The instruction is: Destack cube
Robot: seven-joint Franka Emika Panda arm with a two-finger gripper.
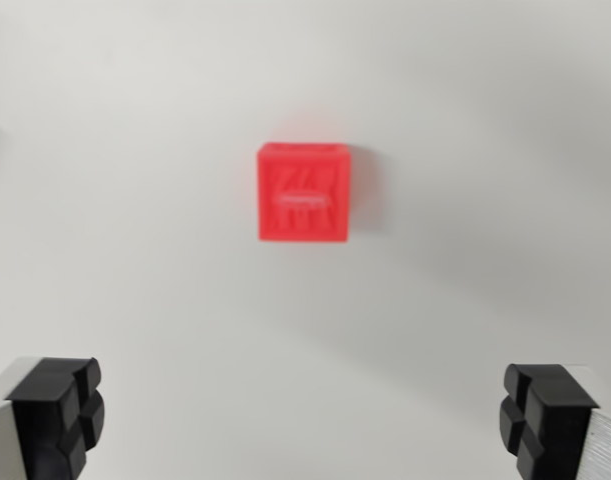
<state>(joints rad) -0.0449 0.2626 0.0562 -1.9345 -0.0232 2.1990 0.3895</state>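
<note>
Here I am hovering over a white surface [135,150] with my gripper [305,420] spread wide, its black fingertips [60,410] sitting at the wrist view's near left and near right corners, holding nothing. The red cube [303,192] is lying farther out, centred between them, slightly blurred.

The cube [304,193] sits on the table [135,150], centred between the end effector [303,420] fingers.

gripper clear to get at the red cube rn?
Probably yes. The gripper has its jaws spread wide with nothing between them, and only bare white surface surrounds the red cube.
</note>
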